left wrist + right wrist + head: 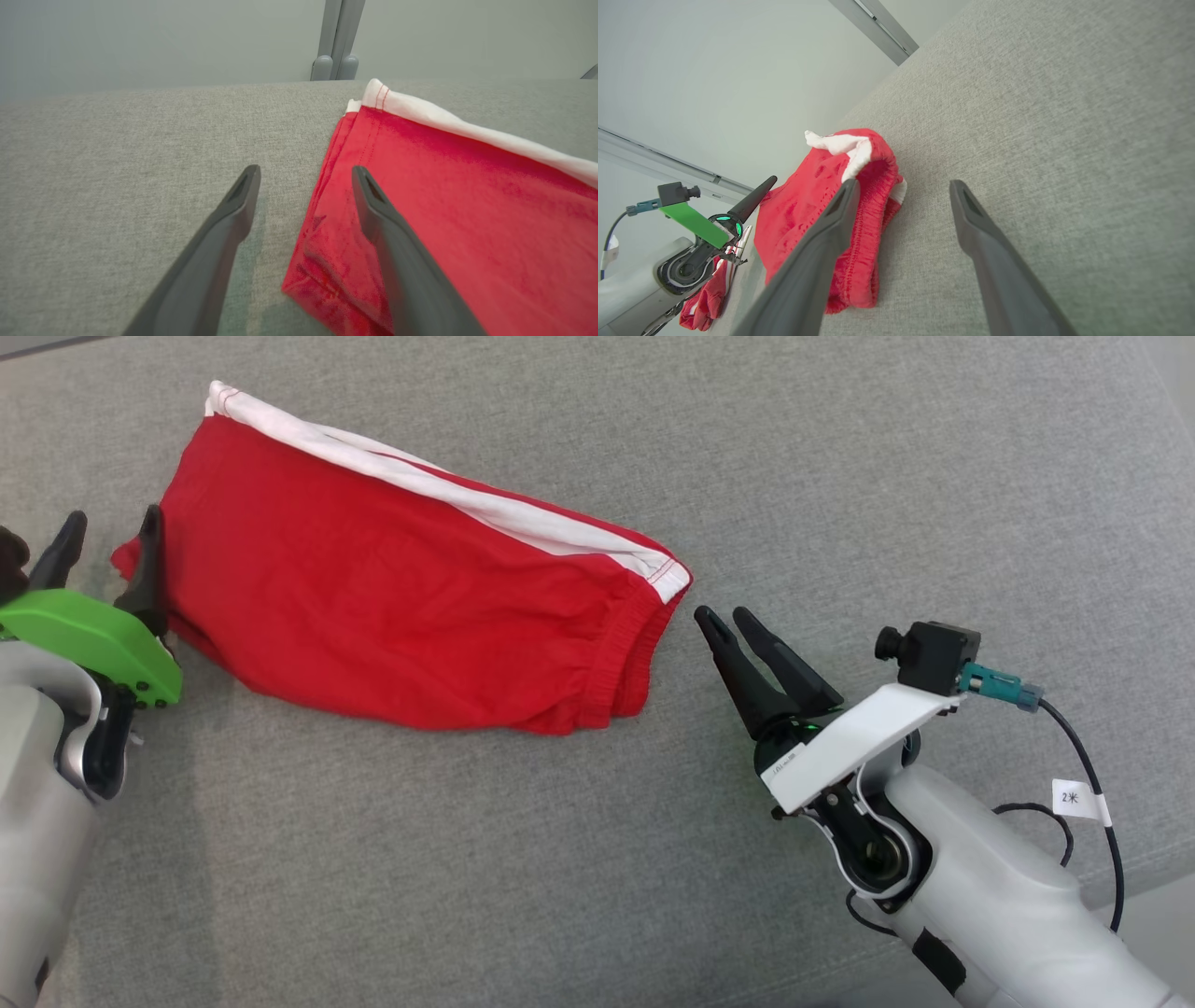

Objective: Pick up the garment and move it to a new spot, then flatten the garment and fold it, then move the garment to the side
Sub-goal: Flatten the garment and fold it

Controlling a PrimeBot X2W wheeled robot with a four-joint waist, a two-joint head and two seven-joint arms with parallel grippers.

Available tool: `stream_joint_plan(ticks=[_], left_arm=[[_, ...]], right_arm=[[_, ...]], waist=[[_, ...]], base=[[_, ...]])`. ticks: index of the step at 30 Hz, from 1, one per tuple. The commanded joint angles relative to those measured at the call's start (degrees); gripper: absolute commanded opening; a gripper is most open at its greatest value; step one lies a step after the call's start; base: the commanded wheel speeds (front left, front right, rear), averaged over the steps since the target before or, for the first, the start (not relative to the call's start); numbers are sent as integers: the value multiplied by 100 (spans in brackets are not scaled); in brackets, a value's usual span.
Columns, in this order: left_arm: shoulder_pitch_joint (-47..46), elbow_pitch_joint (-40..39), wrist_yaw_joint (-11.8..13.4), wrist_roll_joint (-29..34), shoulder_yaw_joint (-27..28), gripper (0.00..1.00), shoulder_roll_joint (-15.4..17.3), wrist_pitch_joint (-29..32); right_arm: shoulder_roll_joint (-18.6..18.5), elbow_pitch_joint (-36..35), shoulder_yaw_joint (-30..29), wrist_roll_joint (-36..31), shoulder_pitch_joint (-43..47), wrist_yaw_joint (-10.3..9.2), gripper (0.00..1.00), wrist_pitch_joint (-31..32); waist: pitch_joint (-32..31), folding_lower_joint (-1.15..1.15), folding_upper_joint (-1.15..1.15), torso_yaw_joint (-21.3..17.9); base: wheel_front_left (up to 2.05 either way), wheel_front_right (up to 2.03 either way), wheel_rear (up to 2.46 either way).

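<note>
Garment (401, 607) is red with a white band along its upper edge. It lies flat on the grey surface (840, 476), running diagonally from upper left to centre of the head frame, gathered waistband at the right end.

Left gripper (112, 518) sits at the left edge of the frame, at the garment's left corner. Fingers are apart and nothing is held between them. On my left wrist cam one finger (387, 224) overlaps the red cloth and the other is over bare grey, with the garment's edge in the gap. I can't tell if the finger touches the cloth.

Right gripper (722, 614) is right of centre, tips just beside the waistband end, not touching in the head frame. Its fingers are also spread and it's empty. On my right wrist cam one finger (831, 224) overlaps the waistband and the other is over bare grey.

There's a green plate (93, 639) on the left wrist and a camera (929, 653) on the right.
</note>
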Motion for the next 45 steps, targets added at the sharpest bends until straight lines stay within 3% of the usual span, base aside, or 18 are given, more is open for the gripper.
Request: stream_joint_plan(ticks=[1, 11, 21, 22, 23, 24, 36, 45], left_arm=[[105, -27, 17, -68, 41, 100, 0, -30], [369, -28, 17, -375, 80, 100, -115, -31], [535, 209, 17, -716, -373, 100, -220, 186], [556, 245, 17, -771, -423, 37, -247, 242], [561, 259, 17, -798, -460, 4, -261, 259], [559, 273, 17, -821, -498, 0, -274, 265], [828, 322, 17, -1147, -300, 0, -487, -26], [1550, -130, 17, -587, 995, 0, -785, -24]], right_arm=[[-40, 17, -6, -33, 82, -7, 100, -23], [-111, 35, 2, -64, 150, -7, 100, -23], [-116, 168, -212, -347, 204, -7, 100, -23], [-103, 194, -244, -392, 219, -7, 100, -23], [-95, 219, -283, -442, 226, -7, 100, -23], [-90, 248, -327, -511, 229, -7, 100, -23], [66, 715, -966, -1472, 405, -7, 100, -23], [193, 960, -1350, -1907, 642, -7, 100, -24]], waist=[[-29, 0, 0, 19], [-62, 0, 0, 16], [-133, 0, 0, 10], [-153, 0, 0, 16], [-167, 0, 0, 22], [-185, 0, 0, 31], [-512, 0, 0, 227], [-893, 0, 0, 479]], base=[[0, 0, 0], [0, 0, 0], [0, 0, 0], [0, 0, 0], [0, 0, 0], [0, 0, 0], [0, 0, 0], [0, 0, 0]])
